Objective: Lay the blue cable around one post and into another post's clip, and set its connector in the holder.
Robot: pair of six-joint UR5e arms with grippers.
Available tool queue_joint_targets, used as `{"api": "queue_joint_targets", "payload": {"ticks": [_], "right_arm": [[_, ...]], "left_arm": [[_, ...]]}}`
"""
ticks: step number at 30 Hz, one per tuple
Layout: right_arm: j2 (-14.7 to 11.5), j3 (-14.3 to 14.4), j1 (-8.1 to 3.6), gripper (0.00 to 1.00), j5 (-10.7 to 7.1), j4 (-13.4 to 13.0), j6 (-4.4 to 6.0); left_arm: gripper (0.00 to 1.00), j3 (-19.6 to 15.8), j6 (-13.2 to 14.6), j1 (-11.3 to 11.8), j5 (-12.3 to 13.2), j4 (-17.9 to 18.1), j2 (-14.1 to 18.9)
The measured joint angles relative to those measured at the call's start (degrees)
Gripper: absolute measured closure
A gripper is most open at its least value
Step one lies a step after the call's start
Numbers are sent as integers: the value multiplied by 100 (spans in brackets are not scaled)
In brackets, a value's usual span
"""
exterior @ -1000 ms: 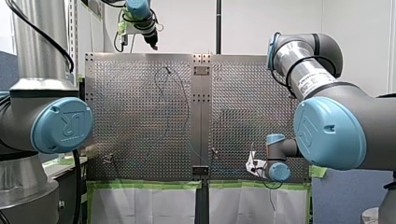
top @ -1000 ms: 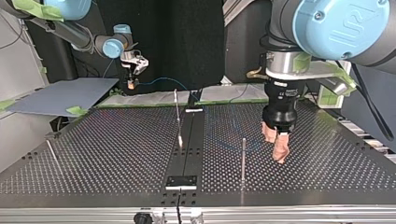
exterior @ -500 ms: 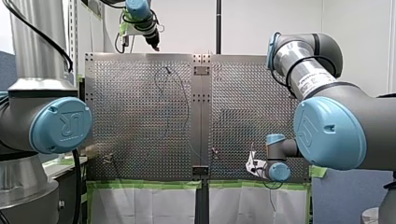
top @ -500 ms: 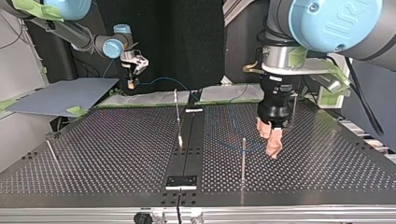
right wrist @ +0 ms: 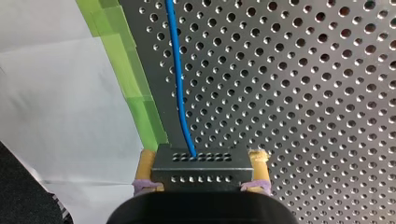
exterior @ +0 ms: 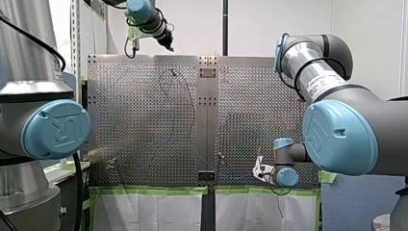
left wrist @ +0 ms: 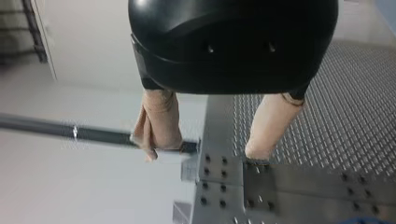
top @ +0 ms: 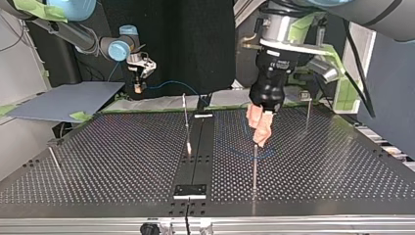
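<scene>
At the top view's left, my right gripper [top: 139,86] hangs past the table's far edge and is clamped on the connector [right wrist: 201,164]. In the right wrist view the dark block sits squarely between my yellow pads [right wrist: 145,164]. The blue cable [right wrist: 180,79] leaves its front face and runs out over the perforated table [right wrist: 303,93].

Going right in the top view, the cable sags in a loose arc from that gripper, passes behind the thin middle post [top: 185,115] and lies in a faint curve on the plate. Part of that curve shows near the tip of the next post [top: 255,169].

My left gripper [top: 261,132] hangs just above that post's tip. In the left wrist view its beige pads [left wrist: 159,123] stand apart with nothing between them, so this hand is empty. A third post [top: 308,112] stands further right.

I judge the cable to be light and limp, with a little spring in it, so it will likely keep its curl and slide off a post unless I hold some tension. It is thin, so it could slip through soft pads. I would pinch straight across it, close to where it has to bend. The connector is the only rigid part, and gripping its flat sides suits it. I would keep the pull gentle where the cable enters the block.
</scene>
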Motion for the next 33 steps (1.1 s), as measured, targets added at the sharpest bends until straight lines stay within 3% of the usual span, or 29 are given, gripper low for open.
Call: {"api": "queue_joint_targets", "payload": {"ticks": [4, 16, 22, 33], "right_arm": [[-1, -2, 6, 100, 3, 18, -36], [-1, 3, 22, 100, 6, 88, -148], [-9, 3, 41, 100, -1, 145, -326], [-188, 5, 109, 100, -92, 357, -468]], "left_arm": [[0, -203, -25, -190, -68, 203, 21], [0, -792, -516, -775, -621, 793, -507], [0, -1070, -796, -1055, -901, 1070, -786], [0, -1662, -1344, -1646, -1492, 1663, -1378]]}}
